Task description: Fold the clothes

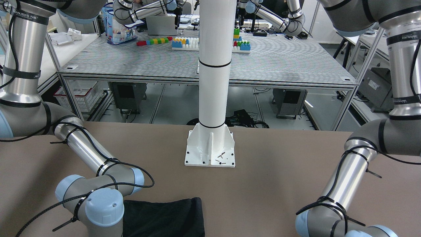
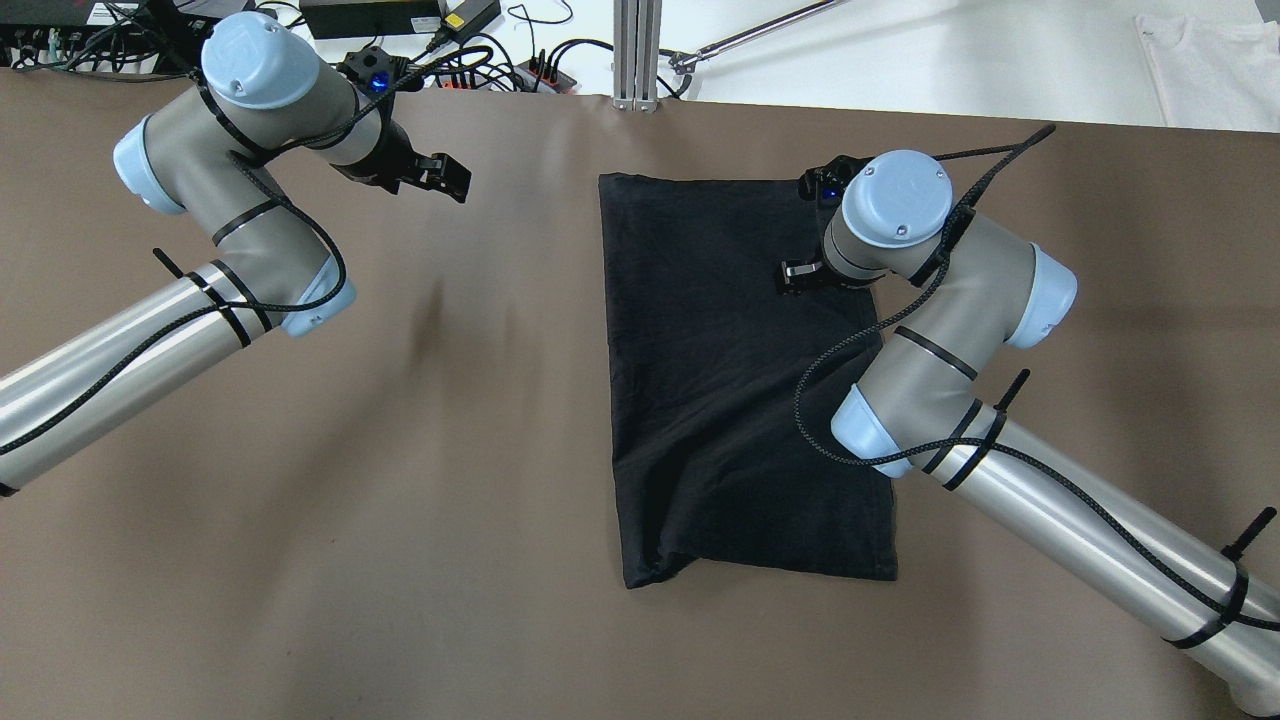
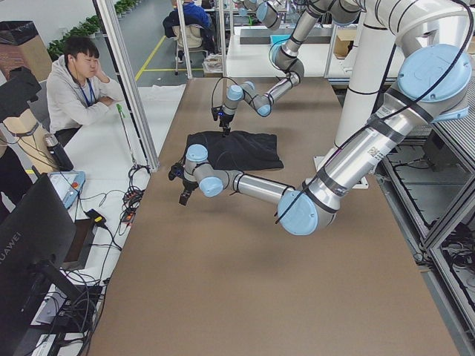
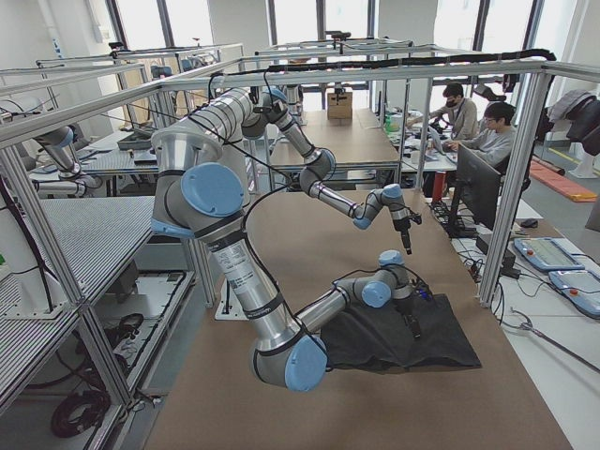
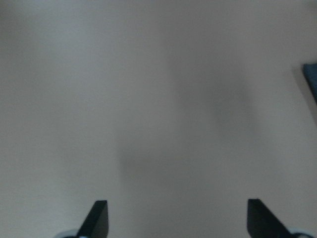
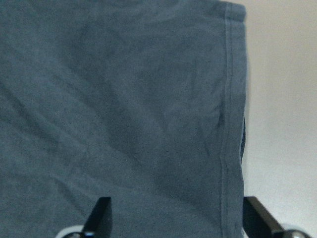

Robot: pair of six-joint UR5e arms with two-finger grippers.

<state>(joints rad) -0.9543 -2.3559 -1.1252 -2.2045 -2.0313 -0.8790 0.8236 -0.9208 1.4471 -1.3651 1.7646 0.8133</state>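
Overhead, the left jaws hang wide apart and empty above the bare worktop (image 2: 400,450) at 10 o'clock. The cloth (image 2: 720,400) lies flat just 3 o'clock of centre, long sides running 12 to 6. The right jaws, also wide and empty, stand over its 1 o'clock part, near the hem.

Left arm (image 2: 100,350), right arm (image 2: 1080,520): polished silver tube links, grey joint housings, pale blue round end caps (image 2: 895,195) with small screws. Black rings at link seams. Black braided cable (image 2: 840,400) along each arm, strapped by black zip ties (image 2: 1210,630), tails sticking out. Printed black label band (image 1: 26,16) on upper links, top corners of front-facing view. Left tool (image 2: 455,180), right tool (image 2: 790,280): black, two flat tapered fingers. Blue light at both wrists.
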